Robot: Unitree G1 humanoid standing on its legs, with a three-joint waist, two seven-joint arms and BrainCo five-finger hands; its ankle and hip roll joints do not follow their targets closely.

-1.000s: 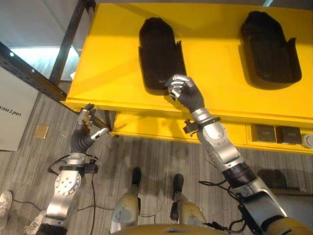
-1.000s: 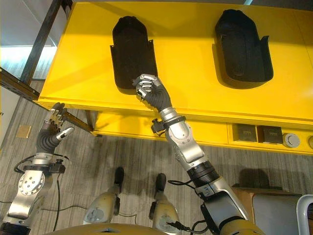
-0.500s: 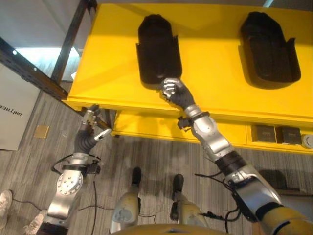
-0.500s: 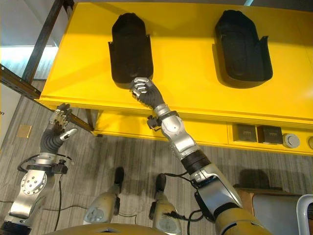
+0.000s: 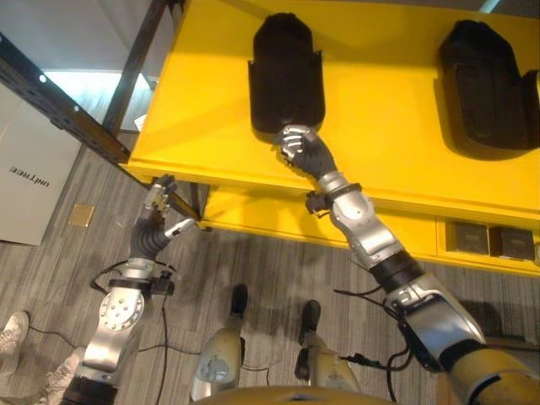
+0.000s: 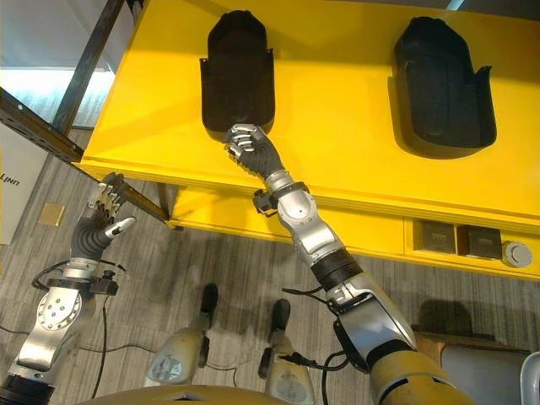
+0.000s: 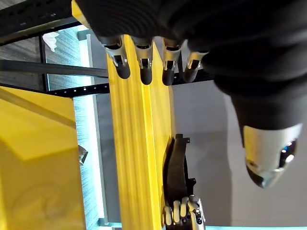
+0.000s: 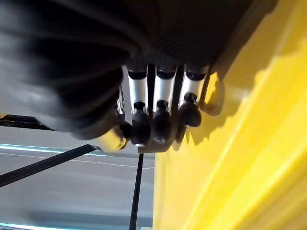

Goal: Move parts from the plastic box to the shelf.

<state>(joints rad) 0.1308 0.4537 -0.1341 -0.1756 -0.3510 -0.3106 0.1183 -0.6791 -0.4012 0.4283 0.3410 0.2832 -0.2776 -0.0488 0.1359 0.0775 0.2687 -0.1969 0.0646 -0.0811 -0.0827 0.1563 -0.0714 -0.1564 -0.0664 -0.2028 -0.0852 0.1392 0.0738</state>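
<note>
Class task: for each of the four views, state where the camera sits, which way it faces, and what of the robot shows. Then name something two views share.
Left eye view: on the head, facing down at the yellow shelf; both arms show, the right hand at the near black part.
Right eye view: beside it, the same scene; left hand below the shelf edge.
Left wrist view: on the left wrist, looking along its straight fingers at the shelf edge.
Right wrist view: on the right wrist, curled fingers against the shelf.
Shared: the left wrist view also shows the right hand and part.

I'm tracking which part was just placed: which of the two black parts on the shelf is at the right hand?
The left part: the right hand sits at its near end, fingers curled. The right part lies well away, toward the shelf's other side.
</note>
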